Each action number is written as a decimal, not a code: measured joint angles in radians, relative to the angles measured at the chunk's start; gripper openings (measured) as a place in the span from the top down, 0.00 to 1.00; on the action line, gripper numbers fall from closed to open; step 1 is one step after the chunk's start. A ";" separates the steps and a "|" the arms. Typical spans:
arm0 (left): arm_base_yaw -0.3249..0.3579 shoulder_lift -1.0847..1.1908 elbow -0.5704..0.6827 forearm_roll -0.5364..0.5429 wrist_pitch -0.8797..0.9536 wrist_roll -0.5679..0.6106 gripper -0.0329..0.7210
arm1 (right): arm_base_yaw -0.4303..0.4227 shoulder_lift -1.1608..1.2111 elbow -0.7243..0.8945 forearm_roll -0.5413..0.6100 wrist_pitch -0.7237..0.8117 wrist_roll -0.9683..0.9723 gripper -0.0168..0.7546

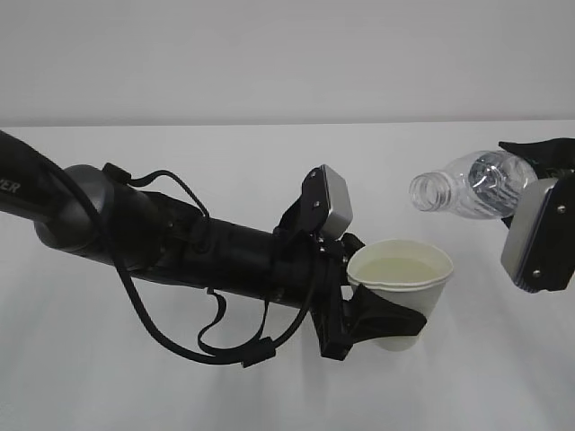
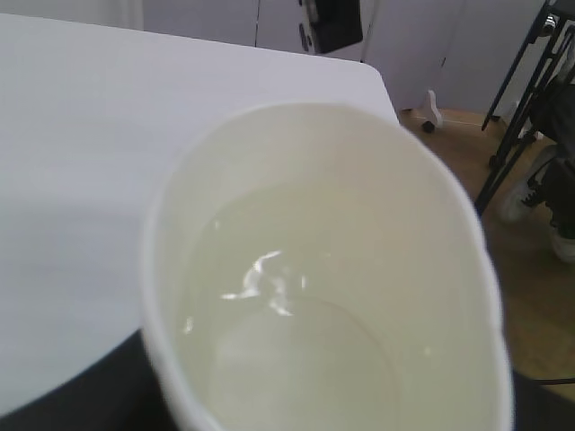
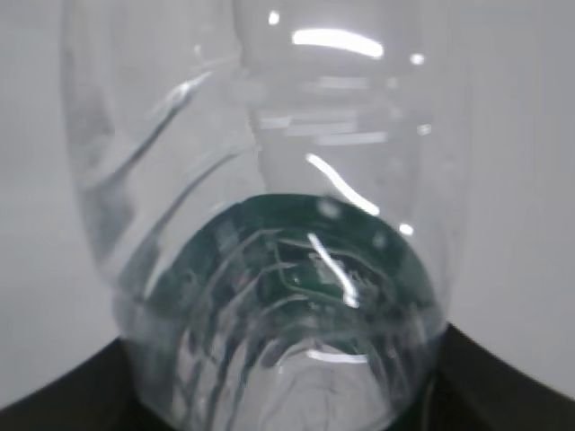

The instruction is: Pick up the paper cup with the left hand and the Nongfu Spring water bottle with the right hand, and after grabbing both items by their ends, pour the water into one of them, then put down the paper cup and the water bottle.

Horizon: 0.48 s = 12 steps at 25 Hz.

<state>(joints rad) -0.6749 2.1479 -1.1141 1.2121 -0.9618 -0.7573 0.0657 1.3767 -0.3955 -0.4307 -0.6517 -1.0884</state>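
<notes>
The wide white tabletop (image 1: pixel 135 395) spans the scene beneath both arms. Across its left half reaches the left hand (image 1: pixel 180 242), a thick black robot arm with looping cables and a grey square block near its tip. Its claw (image 1: pixel 377 319) is clenched around the lower wall of the small white tapered paper cup (image 1: pixel 404 278), held upright above the tabletop near the middle. From the right edge enters the right hand (image 1: pixel 539 233), a black arm with a silver-grey plate. Its claw (image 3: pixel 287 395) grips the base end of the clear ribbed plastic Nongfu Spring water bottle (image 1: pixel 472 184) with its dark green label. The bottle lies nearly level, its uncapped mouth pointing left, above and just right of the cup's rim. Clear water (image 2: pixel 269 323) sits in the cup's cream interior.
</notes>
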 joint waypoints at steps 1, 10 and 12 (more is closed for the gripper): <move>0.000 0.000 0.000 0.000 0.000 0.000 0.39 | 0.000 0.000 0.000 0.000 0.000 0.010 0.41; 0.000 0.000 0.000 -0.009 0.000 0.000 0.39 | 0.000 0.000 0.000 0.000 -0.013 0.123 0.41; 0.000 0.000 0.000 -0.012 0.000 0.000 0.39 | 0.000 0.000 0.000 0.000 -0.016 0.145 0.41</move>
<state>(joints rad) -0.6749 2.1479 -1.1141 1.2004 -0.9618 -0.7573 0.0657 1.3767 -0.3955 -0.4307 -0.6680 -0.9439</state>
